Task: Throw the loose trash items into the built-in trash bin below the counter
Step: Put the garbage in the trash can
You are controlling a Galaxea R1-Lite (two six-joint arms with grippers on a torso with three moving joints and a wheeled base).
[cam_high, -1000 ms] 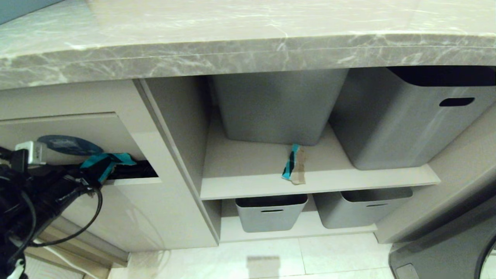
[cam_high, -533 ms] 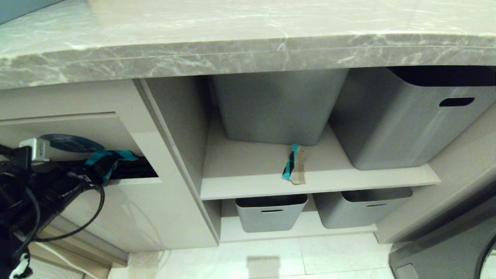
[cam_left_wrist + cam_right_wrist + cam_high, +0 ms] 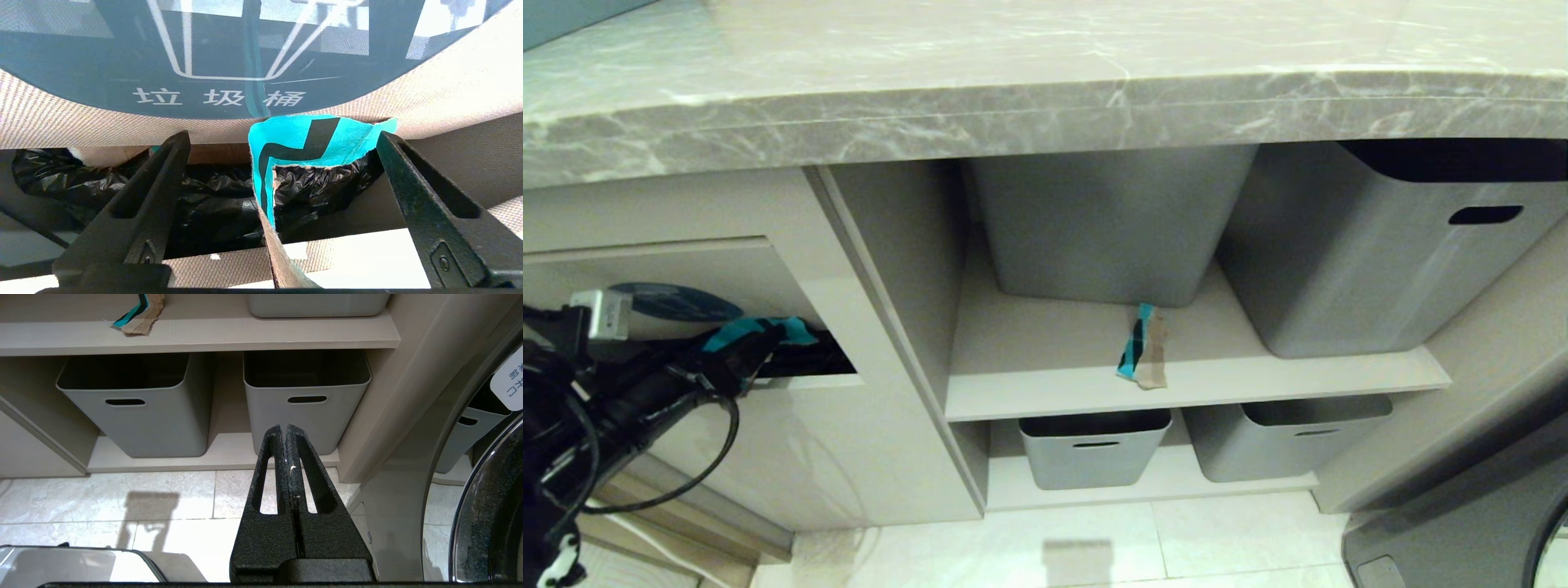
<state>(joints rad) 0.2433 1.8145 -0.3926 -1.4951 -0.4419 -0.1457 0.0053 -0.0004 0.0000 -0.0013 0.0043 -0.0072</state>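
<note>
A: Marble counter (image 3: 1045, 106) across the top of the head view, beige cabinet beneath. Work going on where?

B: Far left, at the bin flap (image 3: 645, 269), tilted inward. Left gripper (image 3: 737, 363) right at the slot, teal scrap (image 3: 756, 331) poking up at its tip, partly inside the gap.

A: Anything else loose?

B: Second scrap (image 3: 1143, 347) flat on the middle shelf (image 3: 1192, 380), just in front of a grey tub (image 3: 1094, 229), long axis running front to back. Well apart from the left gripper, off to its right.

A: Left wrist view?

B: Fingers spread wide, gripping nothing. Teal scrap upright between them, nearer one finger, perhaps touching it; hard to tell. Black liner (image 3: 212, 196) straight beyond, blue sticker (image 3: 204, 61) above. Looks let go but not yet dropped in; probably needs a nudge forward.

A: Right wrist view?

B: Right gripper (image 3: 286, 430) clenched shut, empty, parked low, aimed at the lower tubs (image 3: 130, 408). Shelf scrap above and left of its tip. Probably closer to the right arm than the left, judging by position.
</note>
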